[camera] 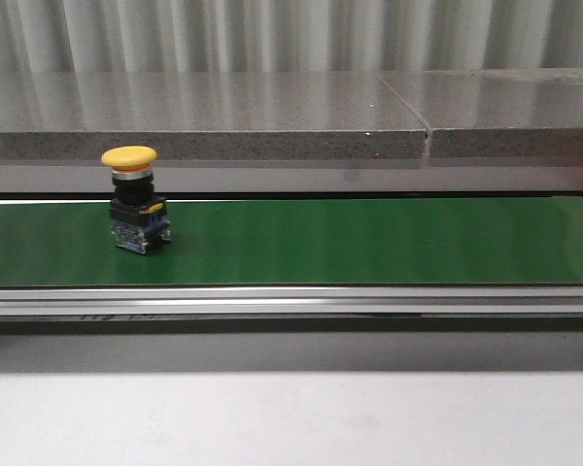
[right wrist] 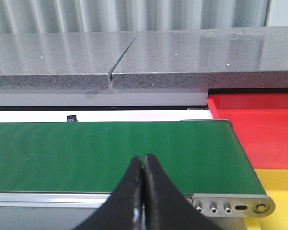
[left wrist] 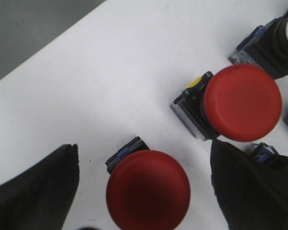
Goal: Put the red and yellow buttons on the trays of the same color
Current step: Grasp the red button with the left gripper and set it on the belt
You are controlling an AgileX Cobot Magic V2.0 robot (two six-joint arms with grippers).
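Observation:
A yellow button stands upright on the green belt at its left part. In the left wrist view my left gripper is open, its black fingers on either side of a red button that stands on a white surface; neither finger touches it. A second red button stands close by, and a third shows at the view's edge. My right gripper is shut with nothing in it, above the belt's near edge. A red tray and a yellow tray lie past the belt's end.
A grey stone ledge runs behind the belt. A metal rail runs along the belt's front, with a bolted end bracket. A white tabletop lies in front.

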